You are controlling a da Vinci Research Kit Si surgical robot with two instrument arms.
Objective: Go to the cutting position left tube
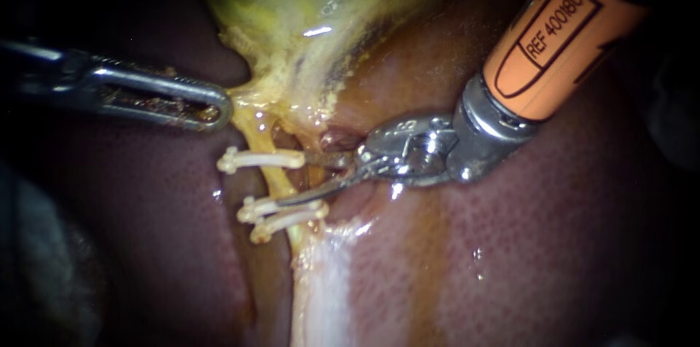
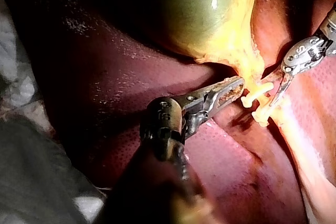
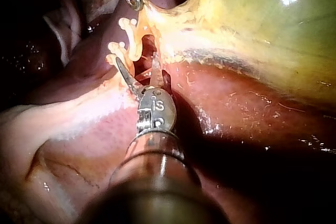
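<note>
Jaws of my right instrument [image 1: 295, 181], two slim steel blades, stand open just beside the pale yellow tube [image 1: 273, 178] between its white plastic clips [image 1: 248, 160], while my left instrument [image 1: 221, 110] clamps the yellow tissue fringe [image 1: 244, 95], so the approach looks nearly finished and needs only a short advance to straddle the tube.

**Left jaws clamped, right blades spread**

The left instrument [image 1: 219, 108] is seen entering from the left, its shaft held nearly level. Its long jaws are pressed together at the tip on the edge of the gallbladder [image 1: 306, 19]. The right instrument [image 1: 295, 181] is angled down from the upper right, and its wrist is bent over towards the left. Its two thin blades are held apart with a clear gap shown between them, one kept level and the other dipped lower.
</note>
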